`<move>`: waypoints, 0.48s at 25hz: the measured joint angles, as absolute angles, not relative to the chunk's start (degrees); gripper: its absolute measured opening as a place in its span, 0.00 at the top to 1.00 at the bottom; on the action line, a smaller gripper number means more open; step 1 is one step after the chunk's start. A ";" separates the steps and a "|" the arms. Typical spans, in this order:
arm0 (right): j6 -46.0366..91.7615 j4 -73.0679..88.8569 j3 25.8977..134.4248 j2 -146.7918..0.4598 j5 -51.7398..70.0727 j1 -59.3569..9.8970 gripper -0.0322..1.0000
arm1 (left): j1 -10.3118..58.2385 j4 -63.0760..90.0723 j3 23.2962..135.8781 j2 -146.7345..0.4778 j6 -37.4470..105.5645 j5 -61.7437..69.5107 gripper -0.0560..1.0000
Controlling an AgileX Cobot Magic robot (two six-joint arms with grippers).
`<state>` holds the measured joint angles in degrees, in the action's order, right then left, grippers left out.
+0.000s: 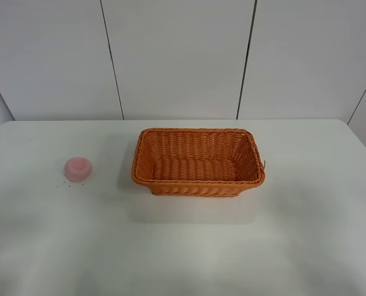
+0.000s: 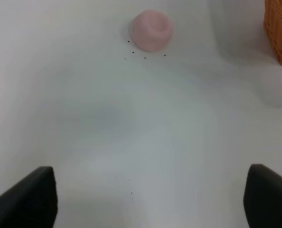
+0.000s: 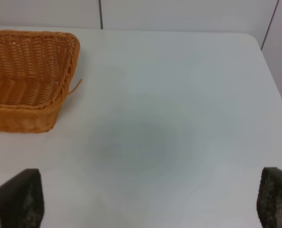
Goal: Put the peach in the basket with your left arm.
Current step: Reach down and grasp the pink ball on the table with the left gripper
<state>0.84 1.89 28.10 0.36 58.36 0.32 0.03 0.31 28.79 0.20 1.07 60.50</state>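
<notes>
A high camera looks down on a white table [image 1: 183, 246] in front of a pale panelled wall [image 1: 177, 55]. At the middle left of the frame sits the peach [image 1: 77, 169], a small pale pink rounded toy, alone on the bare tabletop. Just right of centre stands the basket [image 1: 198, 182], an orange-brown rectangular wicker container with flaring sides; nothing lies inside it. Peach and basket are well apart, with open table between them. Neither arm appears in this overhead picture.

The left wrist camera shows the left gripper [image 2: 150, 197] as two black finger ends, spread wide with nothing between them, so the claw is open and empty. The peach [image 2: 152, 30] lies on the table out in front of the claw, not touching it, with a few tiny dark specks around it. A corner of the basket [image 2: 279, 28] shows off to one side.

The right wrist camera shows the right gripper [image 3: 150, 199] likewise spread wide and empty above bare table, with one end of the basket [image 3: 72, 52] in view.

The task appears to be at its very beginning: the peach is ungrasped, and reaching, gripping, carrying and releasing it into the basket all remain.
</notes>
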 joint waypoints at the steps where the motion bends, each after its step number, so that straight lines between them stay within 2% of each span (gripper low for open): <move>1: 0.84 1.89 28.10 0.36 58.36 0.32 0.30 | 0.03 0.31 28.79 0.20 1.07 60.50 0.17; 12: 0.84 1.89 28.10 0.36 58.36 0.32 0.30 | 0.03 0.00 31.92 -1.67 1.12 58.66 0.18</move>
